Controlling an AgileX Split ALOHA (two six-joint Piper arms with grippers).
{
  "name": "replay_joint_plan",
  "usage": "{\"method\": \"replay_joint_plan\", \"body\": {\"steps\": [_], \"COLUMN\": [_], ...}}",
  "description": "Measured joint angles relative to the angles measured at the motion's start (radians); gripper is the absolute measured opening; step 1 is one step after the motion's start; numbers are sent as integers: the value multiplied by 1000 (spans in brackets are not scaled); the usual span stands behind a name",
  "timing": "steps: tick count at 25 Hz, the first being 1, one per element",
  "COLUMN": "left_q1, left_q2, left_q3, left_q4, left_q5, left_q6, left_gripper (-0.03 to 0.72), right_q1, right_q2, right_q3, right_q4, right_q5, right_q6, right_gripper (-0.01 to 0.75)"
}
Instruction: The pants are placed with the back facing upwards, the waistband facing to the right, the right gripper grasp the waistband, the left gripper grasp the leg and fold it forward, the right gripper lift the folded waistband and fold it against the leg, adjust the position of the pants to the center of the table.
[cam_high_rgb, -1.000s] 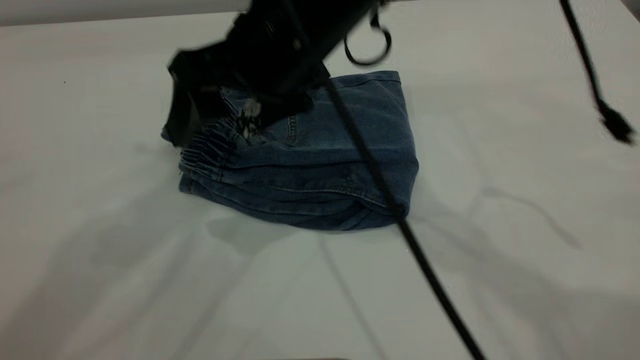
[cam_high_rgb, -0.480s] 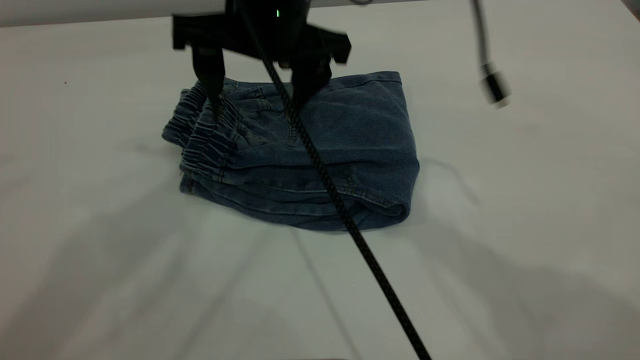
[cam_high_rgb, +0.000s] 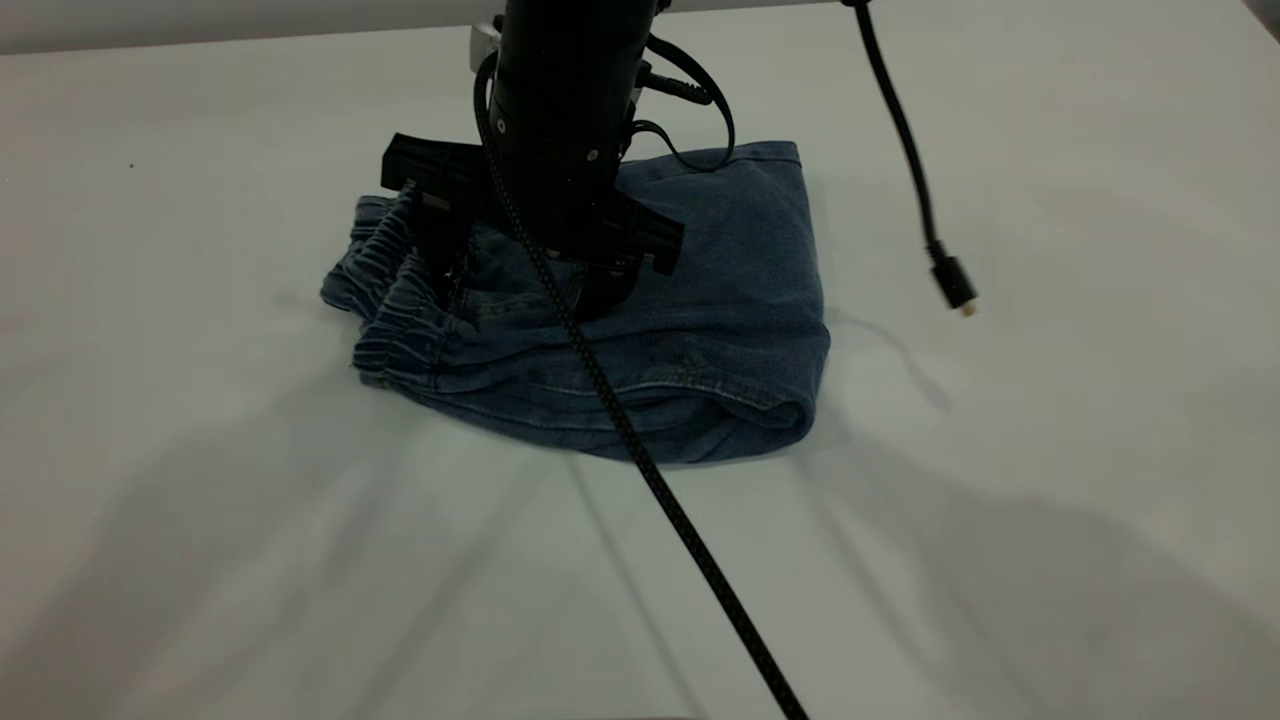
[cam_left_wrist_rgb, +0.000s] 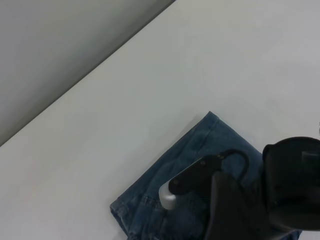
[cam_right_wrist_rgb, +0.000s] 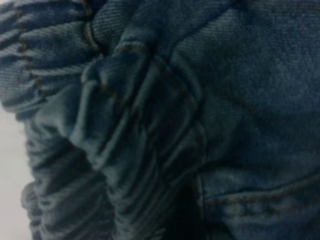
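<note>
The blue denim pants (cam_high_rgb: 700, 300) lie folded into a thick packet in the middle of the white table (cam_high_rgb: 1050, 500). Their gathered elastic waistband (cam_high_rgb: 385, 290) is at the packet's left end. My right gripper (cam_high_rgb: 520, 280) points straight down onto the top layer just right of the waistband. It is open: one finger (cam_high_rgb: 440, 250) rests on the gathers, the other finger (cam_high_rgb: 600, 295) on the flat denim. The right wrist view is filled by wrinkled denim (cam_right_wrist_rgb: 150, 125), with the waistband gathers (cam_right_wrist_rgb: 40, 55) at one side. The left wrist view shows the pants (cam_left_wrist_rgb: 200, 150) from afar, with the right arm (cam_left_wrist_rgb: 260, 200) on them. My left gripper is out of view.
A braided black cable (cam_high_rgb: 680, 520) runs from the right arm across the pants to the table's near edge. A second loose cable with a plug (cam_high_rgb: 950, 280) hangs above the table to the right of the pants. Bare table lies all round the packet.
The right gripper has turned and come down from above the waistband onto the top layer. The hanging plug has swung across the right side.
</note>
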Motion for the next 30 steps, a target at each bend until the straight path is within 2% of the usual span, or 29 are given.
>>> {"method": "replay_joint_plan", "body": {"steps": [13,26,30], "left_q1": [0,0,0], "left_q2": [0,0,0], "left_q3": [0,0,0], "left_q4": [-3,-5,-5], "left_q5": [4,8,8], "left_q6": [0,0,-1], "left_gripper": [391,391,391], "right_q1": [44,100,112], "right_q2": [2,2,20], "right_q3": [-8,-15,-89], "right_q4": [-79,-169,-193], "right_q5": [114,242,343], "right_q6": [-192,-278,-306], "right_gripper": [528,514,512]}}
